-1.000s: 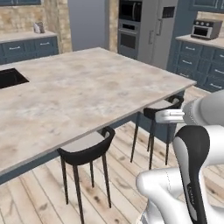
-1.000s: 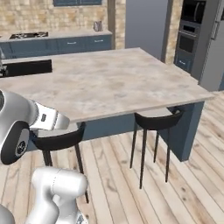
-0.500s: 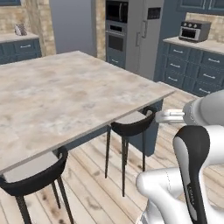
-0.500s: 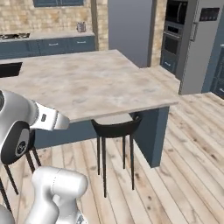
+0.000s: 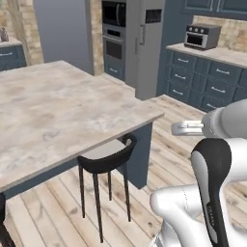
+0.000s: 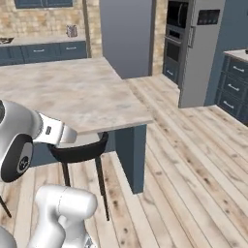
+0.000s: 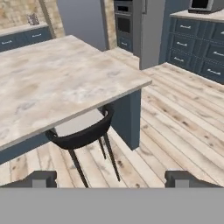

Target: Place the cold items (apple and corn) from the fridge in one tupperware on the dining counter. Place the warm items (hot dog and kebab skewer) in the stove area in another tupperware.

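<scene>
Seemingly at the very start, the gripper [image 7: 112, 179] hangs with fingers spread and empty beside the island counter [image 5: 58, 106], near a stool [image 5: 103, 161], while the fridge [image 5: 152, 43] holding the cold items stands shut, far across the floor.

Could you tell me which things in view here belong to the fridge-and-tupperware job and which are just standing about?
Belong to the job:
- fridge, holding the cold items, door shut
- dining counter, where a tupperware belongs
- hand, open, holding nothing

Just standing about:
- black stool, tucked under the counter edge
- wall oven
- toaster oven
</scene>
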